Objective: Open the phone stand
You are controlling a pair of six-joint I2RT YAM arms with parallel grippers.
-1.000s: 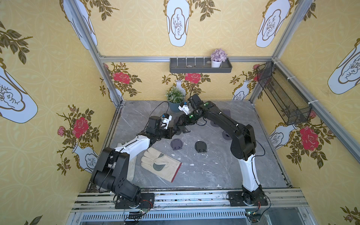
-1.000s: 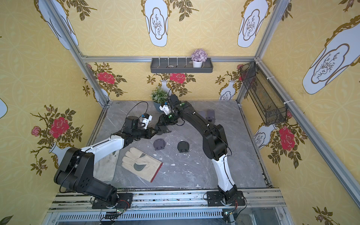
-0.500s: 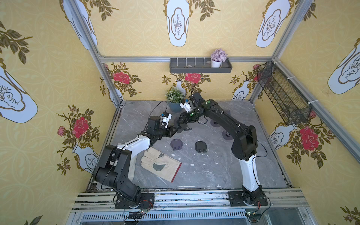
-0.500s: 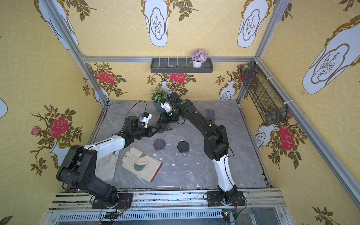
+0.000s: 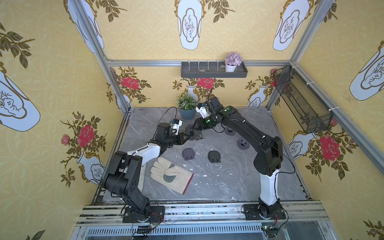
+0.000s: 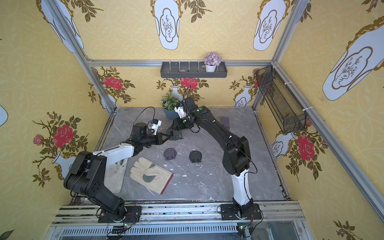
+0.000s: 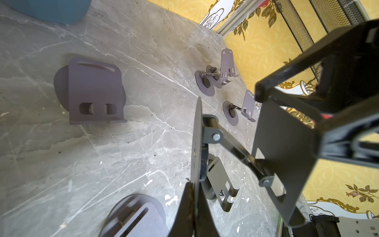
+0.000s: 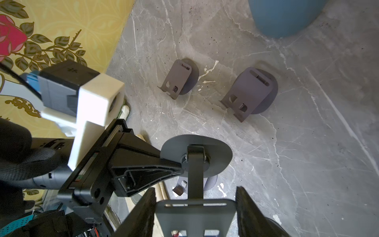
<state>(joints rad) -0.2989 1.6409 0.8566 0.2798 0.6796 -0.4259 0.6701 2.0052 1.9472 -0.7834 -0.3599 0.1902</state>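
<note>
Dark grey phone stand [image 8: 219,149], half-unfolded, midair

stand [image 5: 193,134]: small in both top views and half covered by the two grippers; its hinges cannot be read there.
plate [image 8: 194,217]: runs off the edge of the right wrist picture.
left gripper [image 7: 193,184]: finger bases cut off by the edge in its wrist view.
right gripper [image 8: 194,188]: only the finger ends show in its wrist view.
pot [image 7: 51,8]: only a blue strip at the edge in both wrist views.
glove [image 6: 114,176]: the second one, mostly under the left arm [image 6: 116,151].
far stand [image 6: 225,122]: base behind the right arm [image 6: 218,131].
folded stand [image 7: 133,215]: cut by the picture's edge.
shelf bits [image 5: 200,70]: too small to tell.
</note>
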